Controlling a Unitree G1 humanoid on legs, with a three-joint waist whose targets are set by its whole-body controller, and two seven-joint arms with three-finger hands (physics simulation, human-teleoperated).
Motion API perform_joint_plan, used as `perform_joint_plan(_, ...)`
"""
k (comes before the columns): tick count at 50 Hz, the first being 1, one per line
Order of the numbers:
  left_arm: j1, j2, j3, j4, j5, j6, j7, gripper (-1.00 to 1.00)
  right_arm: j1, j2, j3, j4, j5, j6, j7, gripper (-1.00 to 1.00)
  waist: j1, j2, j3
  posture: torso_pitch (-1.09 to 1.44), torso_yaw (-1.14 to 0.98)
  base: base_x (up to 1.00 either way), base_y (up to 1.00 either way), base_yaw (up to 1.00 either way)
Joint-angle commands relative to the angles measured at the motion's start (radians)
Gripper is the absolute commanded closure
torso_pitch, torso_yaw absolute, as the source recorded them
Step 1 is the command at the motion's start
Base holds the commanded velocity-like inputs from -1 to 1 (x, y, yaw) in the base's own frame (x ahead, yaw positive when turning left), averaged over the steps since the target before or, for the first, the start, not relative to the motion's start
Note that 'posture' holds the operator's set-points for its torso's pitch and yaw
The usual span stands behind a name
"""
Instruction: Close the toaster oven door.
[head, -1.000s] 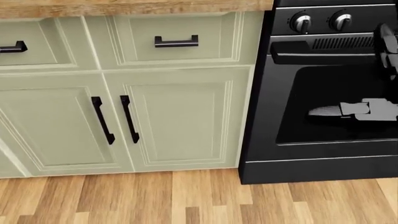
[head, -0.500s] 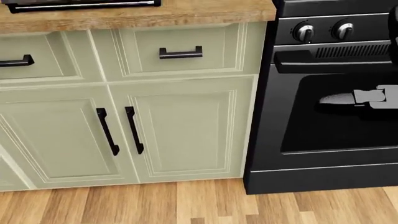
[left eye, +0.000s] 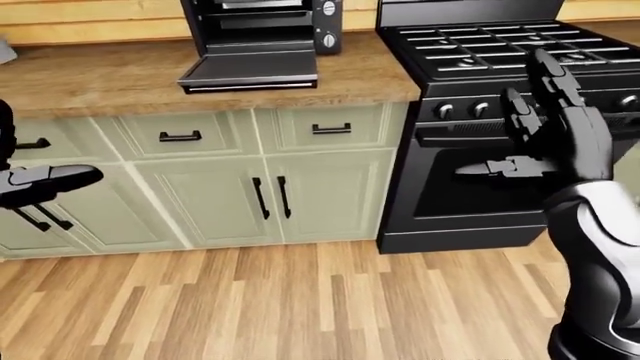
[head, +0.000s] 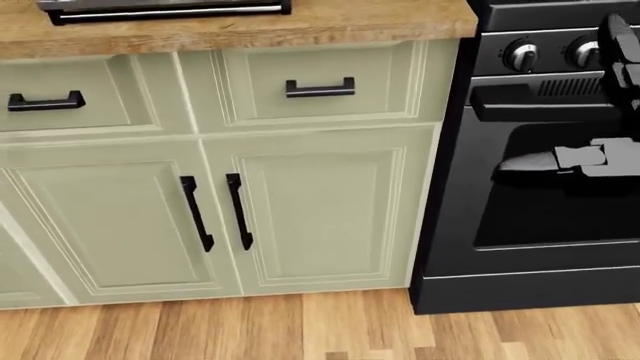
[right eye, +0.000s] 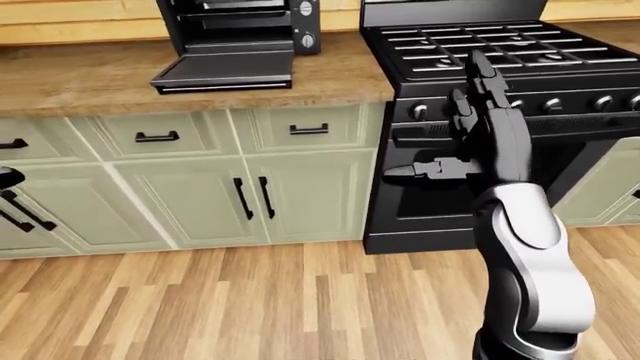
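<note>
Fingers of the left hand (left eye: 45, 180) are only partly seen at the left-eye view's left edge; its spread cannot be told. Up and rightward, the boxy black toaster oven (left eye: 262, 37) rests on woodgrain counter (left eye: 90, 75), its flat door (left eye: 250, 73) dropped open. Farther right, the right hand (right eye: 480, 127) is splayed wide before the glossy black range (right eye: 470, 45).

No readable text, label, brand, number or sign shows on the toaster oven (left eye: 262, 34), the stove (right eye: 480, 52) or the cabinets (head: 200, 187).
</note>
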Motion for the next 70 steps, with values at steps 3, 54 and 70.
perform_joint_plan(3, -0.021, 0.019, 0.007, -0.041, -0.009, -0.034, -0.004, -1.0, -0.03, -0.022, -0.028, -0.035, -0.002, -0.032, -0.011, -1.0, -0.007, -0.016, -0.014, 0.0, 0.0, 0.0, 0.14, 0.0)
perform_joint_plan(54, -0.02, 0.028, 0.012, -0.038, -0.003, -0.044, -0.007, -1.0, -0.015, -0.015, -0.023, -0.062, 0.008, -0.024, 0.003, -1.0, -0.003, 0.008, -0.021, 0.0, 0.0, 0.0, 0.11, 0.0)
perform_joint_plan(70, -0.016, 0.024, 0.013, -0.041, -0.004, -0.046, -0.01, -1.0, -0.01, -0.012, -0.027, -0.073, 0.009, -0.019, 0.009, -1.0, -0.009, -0.011, 0.002, 0.0, 0.0, 0.04, 0.03, 0.0)
